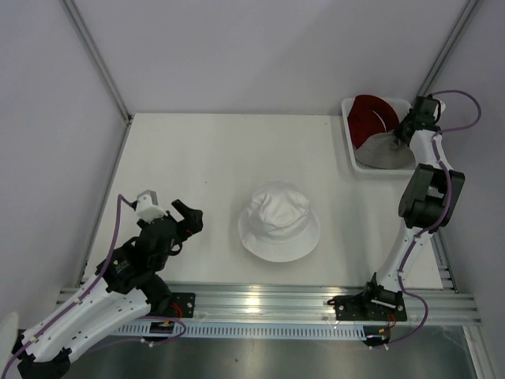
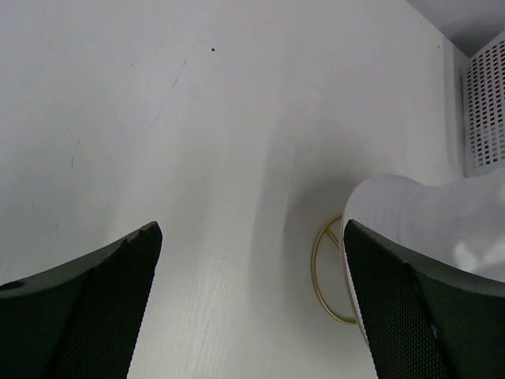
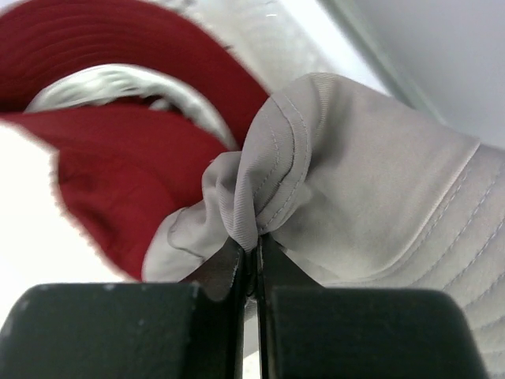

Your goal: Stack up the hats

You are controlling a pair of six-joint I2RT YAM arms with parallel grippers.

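White table (image 1: pixel 197 158), with the white hat (image 1: pixel 278 221) sitting about mid-table. The white basket (image 1: pixel 348 134) in the far right corner holds the dark red hat (image 1: pixel 369 114) and the grey hat (image 1: pixel 387 151). The right gripper (image 3: pixel 254 253) is clamped tight on a fold of the grey hat. The left gripper (image 1: pixel 188 225) hangs spread wide left of the white hat, gripping nothing. A gold wire ring (image 2: pixel 327 272) peeks out from under the white hat.

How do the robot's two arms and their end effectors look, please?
The left arm and right arm have white shells, black joints and a purple cable each. The left end effector and right end effector are black and two-fingered; the left fingers show fine dots.
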